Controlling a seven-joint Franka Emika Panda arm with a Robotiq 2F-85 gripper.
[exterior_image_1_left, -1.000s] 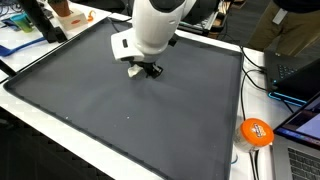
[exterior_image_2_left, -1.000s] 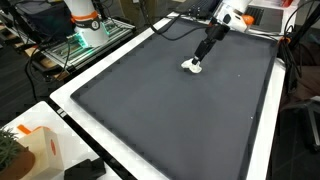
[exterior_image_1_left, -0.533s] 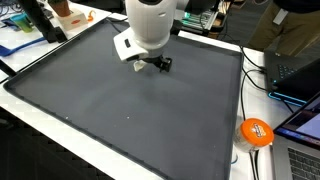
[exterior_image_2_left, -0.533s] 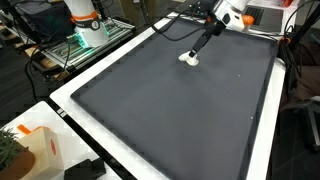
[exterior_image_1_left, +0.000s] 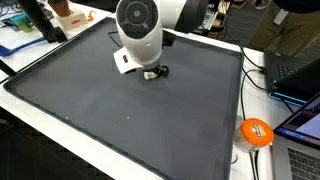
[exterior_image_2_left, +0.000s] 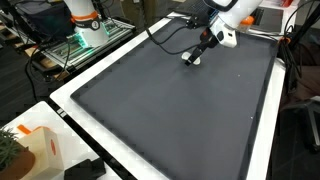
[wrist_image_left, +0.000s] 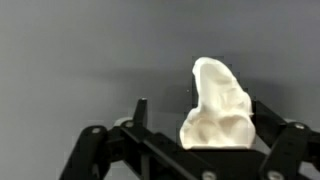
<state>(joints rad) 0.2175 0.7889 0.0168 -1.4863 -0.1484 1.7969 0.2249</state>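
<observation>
A crumpled white lump (wrist_image_left: 218, 105), cloth or tissue, lies on the dark grey mat (wrist_image_left: 70, 60). My gripper (wrist_image_left: 200, 108) stands open around it, its black fingers (wrist_image_left: 140, 108) wide apart. The lump sits closer to the right-hand finger and seems to touch it. In an exterior view the gripper (exterior_image_2_left: 194, 55) is low over the far part of the mat (exterior_image_2_left: 170, 110), with the white lump (exterior_image_2_left: 189, 59) at its tip. The arm's white wrist (exterior_image_1_left: 138, 35) leans over the gripper (exterior_image_1_left: 155, 72) and hides most of the lump.
The mat has a raised dark border (exterior_image_1_left: 40, 105). An orange round object (exterior_image_1_left: 256, 131), laptops (exterior_image_1_left: 298, 65) and cables lie past one edge. A cardboard box (exterior_image_2_left: 38, 150) and an orange-and-white machine (exterior_image_2_left: 85, 20) stand off the mat, and a black cable (exterior_image_2_left: 170, 30) trails across its far corner.
The jaws have opened to full width. The lump moved a short way to the right, and kept shifting. The arm has swung over and tilted above the gripper.
</observation>
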